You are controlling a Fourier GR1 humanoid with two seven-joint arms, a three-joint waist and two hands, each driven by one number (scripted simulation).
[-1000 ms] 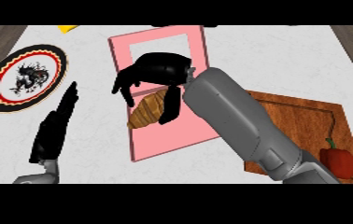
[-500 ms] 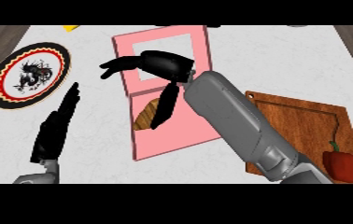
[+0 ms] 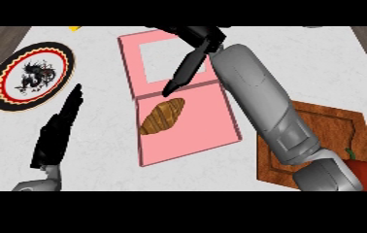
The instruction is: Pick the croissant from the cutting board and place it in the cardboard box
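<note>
Lifting away now, your right hand [image 3: 188, 66] has let go: a second ago its fingers curled over the croissant [image 3: 162, 115], and now they point left at the top edge of the view, partly cut off, with only the thumb pointing down toward the fold of the pink cardboard box [image 3: 208, 111] with a clear gap to the pastry. You can see the croissant lying on its own in the lower half of the box, tilted on a diagonal, near the left wall. The box itself has not shifted; its upper flap with the pale window still lies flat on the counter.

Your left hand [image 3: 58, 129] is exactly where it was, resting at the lower left with straight fingers pointing up, holding nothing.

Look at the surface: a pale speckled counter [image 3: 93, 159] runs under everything. The wooden cutting board [image 3: 329, 125] sits at the right, half hidden behind your right forearm, with something red [image 3: 356, 165] at its lower edge, possibly a pepper, though too little shows to be sure. A round plate [image 3: 34, 76] with a dark dragon figure and a patterned rim lies at the left, well apart from the box.
</note>
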